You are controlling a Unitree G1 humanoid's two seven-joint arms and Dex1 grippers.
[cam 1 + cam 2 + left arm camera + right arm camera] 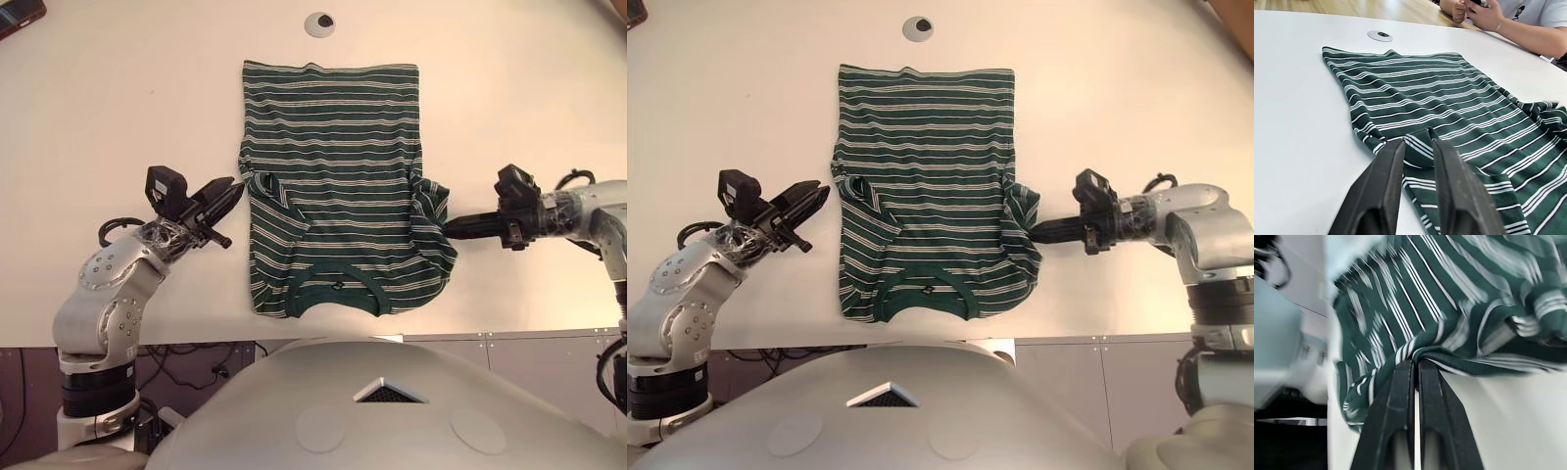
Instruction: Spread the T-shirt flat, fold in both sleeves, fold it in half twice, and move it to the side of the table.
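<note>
- T-shirt (333, 166): green with white stripes, lying mid-table (118, 98), collar toward the robot, hem at the far side.
- Left sleeve (269, 191): folded in over the body. Right sleeve (431, 211): bunched up at the shirt's right edge.
- Right gripper (449, 227): fingers clamped together on the right sleeve's hem, low at the tabletop.
- Left gripper (233, 191): fingers slightly apart, nothing between them, tips just beside the shirt's left edge.
- Round grommet (319, 24): in the table beyond the hem.

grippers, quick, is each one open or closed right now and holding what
left gripper: open, holding nothing, by the T-shirt edge
right gripper: shut on the T-shirt's edge
</note>
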